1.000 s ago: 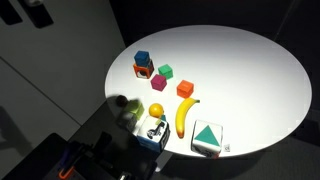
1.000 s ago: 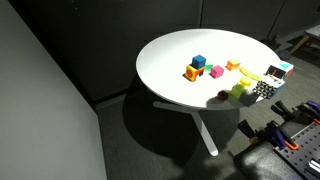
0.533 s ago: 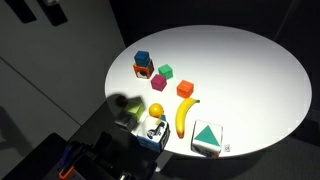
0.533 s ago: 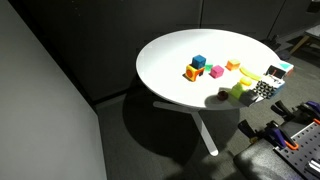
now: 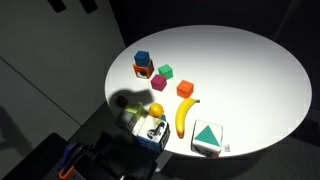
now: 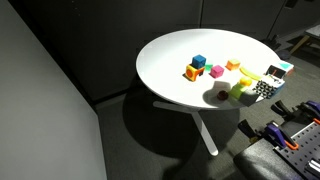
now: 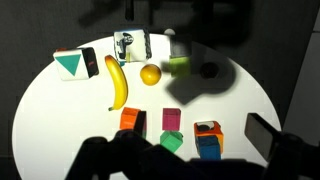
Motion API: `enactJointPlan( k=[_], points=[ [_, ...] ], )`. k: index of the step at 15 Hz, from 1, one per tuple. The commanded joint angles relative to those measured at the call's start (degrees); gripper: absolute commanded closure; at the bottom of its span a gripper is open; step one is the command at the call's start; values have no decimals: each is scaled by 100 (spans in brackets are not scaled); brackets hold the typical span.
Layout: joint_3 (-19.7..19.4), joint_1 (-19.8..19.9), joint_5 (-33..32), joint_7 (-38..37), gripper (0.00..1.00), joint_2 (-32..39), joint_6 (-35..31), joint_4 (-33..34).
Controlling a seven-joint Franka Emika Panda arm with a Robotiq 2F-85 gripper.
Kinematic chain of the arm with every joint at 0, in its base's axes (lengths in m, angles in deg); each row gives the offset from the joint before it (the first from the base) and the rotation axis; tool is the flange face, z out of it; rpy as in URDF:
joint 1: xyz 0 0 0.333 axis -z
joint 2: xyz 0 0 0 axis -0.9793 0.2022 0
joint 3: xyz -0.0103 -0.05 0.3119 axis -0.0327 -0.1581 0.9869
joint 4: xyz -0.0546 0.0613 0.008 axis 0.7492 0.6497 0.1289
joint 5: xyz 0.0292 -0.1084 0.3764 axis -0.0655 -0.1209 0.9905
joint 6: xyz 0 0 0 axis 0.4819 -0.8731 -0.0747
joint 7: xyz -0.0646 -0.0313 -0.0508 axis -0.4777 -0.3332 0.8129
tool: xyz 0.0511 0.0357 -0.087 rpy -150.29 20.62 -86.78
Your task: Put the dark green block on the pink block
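We count one dark green block, one pink block just beside it, one blue block and one banana. The green block lies on the table, apart from the shadowed gripper, which is open.

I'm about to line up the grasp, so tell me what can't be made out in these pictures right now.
The gripper: wrist view, just a dark silhouette at the bottom edge, though open.
The dark green block: wrist view, its underside hidden.
The patterned cube: in an exterior view, its markings are too small to read.
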Motion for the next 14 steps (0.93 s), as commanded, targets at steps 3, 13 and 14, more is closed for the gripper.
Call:
enactJointPlan(
  k=[3,13,14],
  points=[
    [-95,157,-45,-74,0,688,-565,382],
    [-126,243,-231,-143,0,1918,-730,876],
    [-131,240,-254,-133,0,1994,-735,905]
  ],
)
